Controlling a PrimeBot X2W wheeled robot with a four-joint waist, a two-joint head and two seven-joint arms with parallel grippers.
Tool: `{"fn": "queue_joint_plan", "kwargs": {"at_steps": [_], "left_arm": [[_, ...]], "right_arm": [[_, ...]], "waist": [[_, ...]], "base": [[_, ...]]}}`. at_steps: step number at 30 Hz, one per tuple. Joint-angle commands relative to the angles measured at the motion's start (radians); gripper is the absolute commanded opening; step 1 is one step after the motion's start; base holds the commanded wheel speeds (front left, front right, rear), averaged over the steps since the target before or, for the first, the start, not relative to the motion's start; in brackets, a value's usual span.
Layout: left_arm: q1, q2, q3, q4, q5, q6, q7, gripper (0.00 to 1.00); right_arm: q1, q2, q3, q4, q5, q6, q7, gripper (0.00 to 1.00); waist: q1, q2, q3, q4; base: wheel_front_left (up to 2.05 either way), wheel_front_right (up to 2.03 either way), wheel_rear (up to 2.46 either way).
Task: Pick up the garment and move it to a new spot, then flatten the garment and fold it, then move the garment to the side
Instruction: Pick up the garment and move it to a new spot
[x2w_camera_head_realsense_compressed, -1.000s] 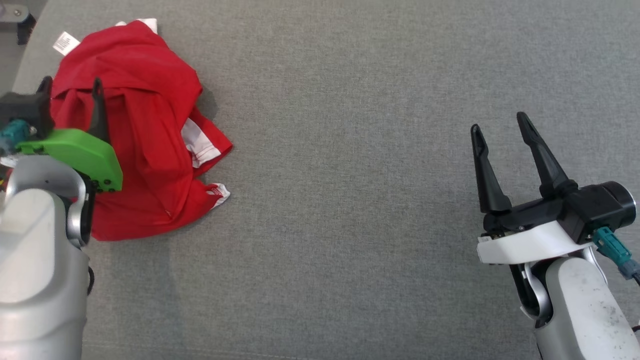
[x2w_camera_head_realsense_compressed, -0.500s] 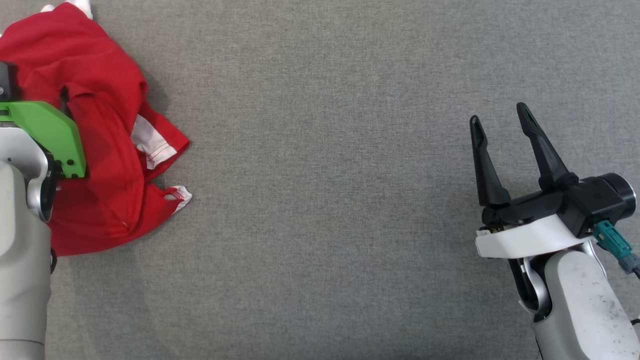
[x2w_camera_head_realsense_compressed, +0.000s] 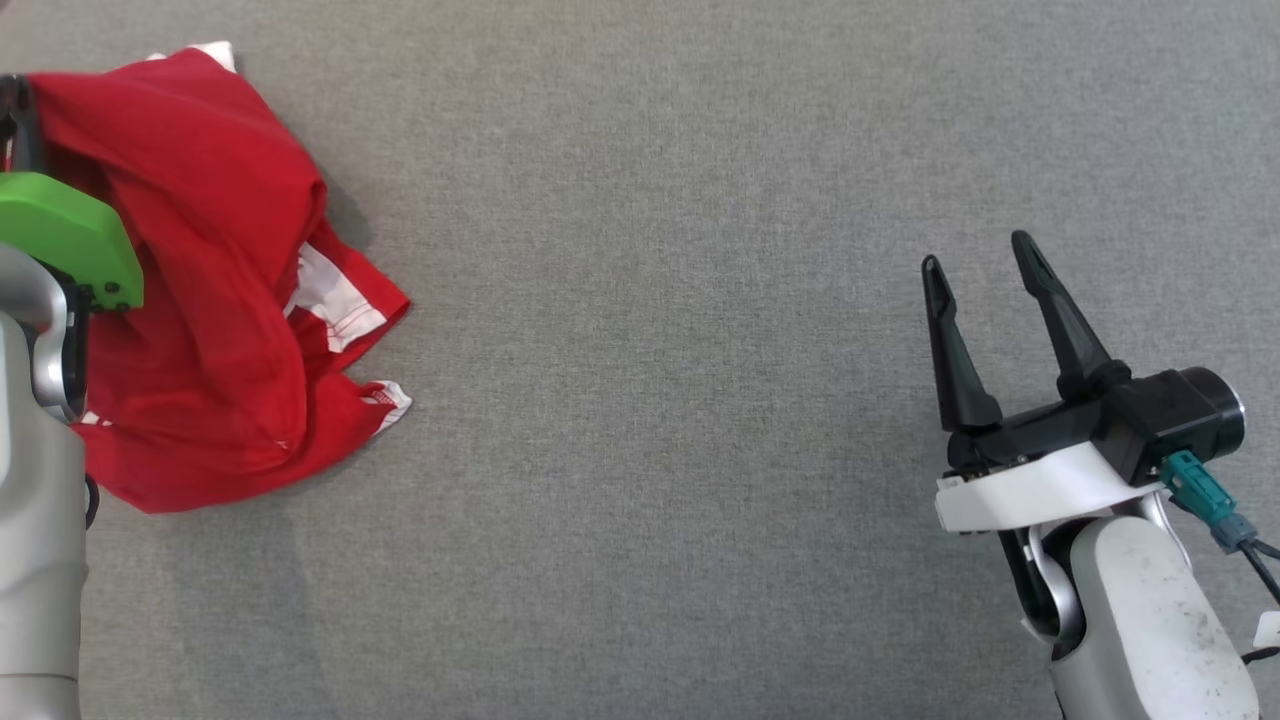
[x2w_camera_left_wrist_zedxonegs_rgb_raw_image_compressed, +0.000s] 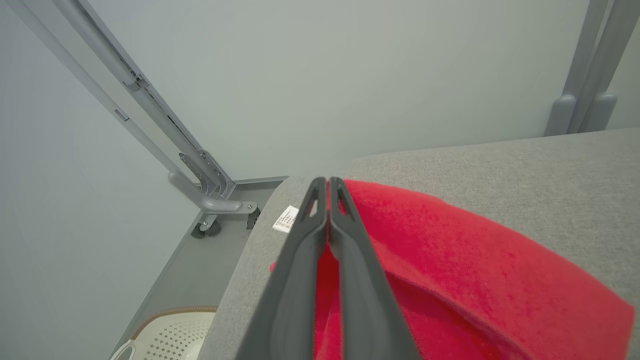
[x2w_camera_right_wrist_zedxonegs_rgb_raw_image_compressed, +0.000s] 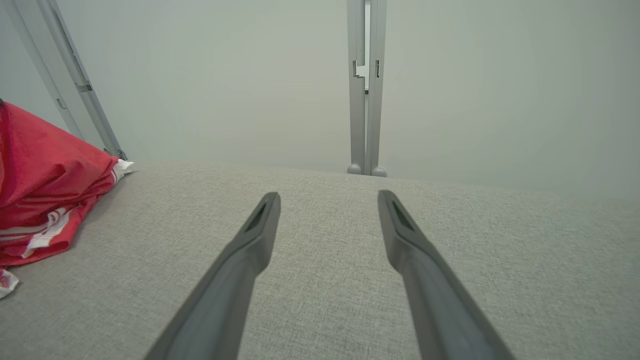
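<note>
Garment (x2w_camera_head_realsense_compressed: 220, 300) red, white-trimmed, crumpled, left pincer (x2w_camera_left_wrist_zedxonegs_rgb_raw_image_compressed: 327, 182) clamping it, right pincer (x2w_camera_head_realsense_compressed: 975, 250) spread apart

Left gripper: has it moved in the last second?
Yes: against the white hem of the garment lying on the table, the left gripper has drawn up-view and leftward.

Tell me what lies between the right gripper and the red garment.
Bare grey fabric surface and nothing else runs from the right gripper to the red garment; the head view shows it plainly.
</note>
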Motion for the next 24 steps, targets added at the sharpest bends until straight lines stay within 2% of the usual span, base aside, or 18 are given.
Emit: {"fn": "queue_joint_plan", "kwargs": {"at_steps": [1,8,15,20,24], "left_arm": [[0.01,0.0,0.006,-0.021,-0.003,0.006,-0.021,0.0],[0.064,-0.006,0.017,-0.185,-0.025,0.013,-0.104,0.0],[0.129,-0.042,0.019,-0.423,-0.076,-0.015,-0.175,0.0],[0.158,-0.069,0.006,-0.553,-0.097,-0.008,-0.18,0.0],[0.157,-0.098,-0.023,-0.627,-0.111,-0.006,-0.136,0.0]], "right_arm": [[0.012,0.005,0.001,0.005,-0.001,0.0,-0.003,1.0],[0.038,0.026,-0.003,0.025,0.002,0.0,-0.003,1.0],[0.053,0.041,-0.003,0.039,-0.006,0.0,-0.003,1.0],[0.053,0.045,0.0,0.043,-0.009,0.0,-0.003,1.0],[0.047,0.048,0.0,0.042,-0.007,0.0,-0.003,1.0]], "waist": [[0.0,0.0,-0.041,0.016],[0.0,0.0,-0.126,0.031],[0.0,0.0,-0.192,0.03],[0.0,0.0,-0.214,0.012],[0.0,0.0,-0.22,-0.021]], "base": [[0.0,0.0,0.0],[0.0,0.0,0.0],[0.0,0.0,0.0],[0.0,0.0,0.0],[0.0,0.0,0.0]]}}
